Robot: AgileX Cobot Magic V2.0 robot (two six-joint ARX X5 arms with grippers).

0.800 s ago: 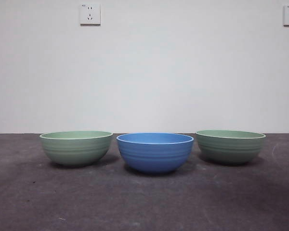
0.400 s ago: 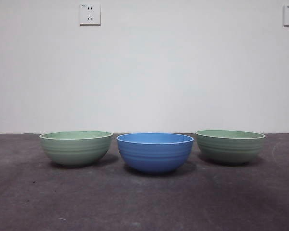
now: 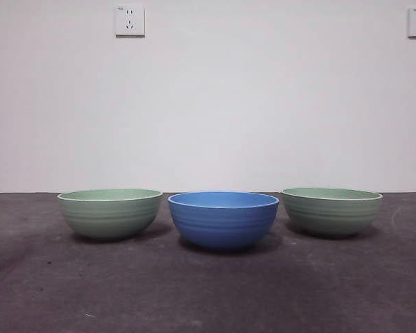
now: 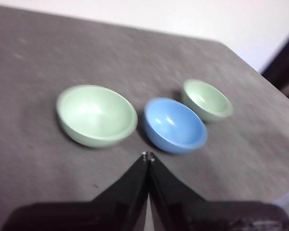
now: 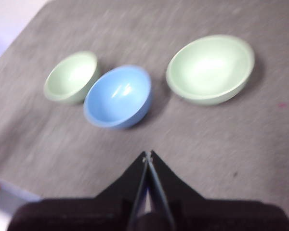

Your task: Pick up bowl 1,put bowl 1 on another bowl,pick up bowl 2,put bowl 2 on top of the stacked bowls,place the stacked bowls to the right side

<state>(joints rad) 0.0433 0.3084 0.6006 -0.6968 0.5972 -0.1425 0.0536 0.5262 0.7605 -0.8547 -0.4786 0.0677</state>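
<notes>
Your left hand (image 4: 148, 155) hangs above the counter (image 3: 208, 291), its 2 jaws pressed together with the tips meeting, gripping nothing. It is aimed at the gap between the nearer green bowl and the blue bowl, well apart from both. Your right hand (image 5: 148, 154) holds the mirror pose: jaws pressed together, empty, above the counter and well apart from the bowls. Neither hand appears in the front view.

3 bowls stand upright in a row on the counter. In the front view, bowl 1 (image 3: 109, 213) sits at the left, the blue bowl (image 3: 222, 219) in the middle and slightly nearer the camera, and bowl 2 (image 3: 331, 210) at the right. The 2 green bowls are alike, so which is 1 and which is 2 cannot be told from their looks. Each green bowl stands just beside the blue bowl; the front view shows a narrow gap on either side. All 3 are empty and none is stacked.

2 wall sockets (image 3: 130, 20) show high on the wall behind.

Compared with 1.0 s and 0.5 s ago, the front view shows the 3 bowls in the same places, and no arm has entered it.
</notes>
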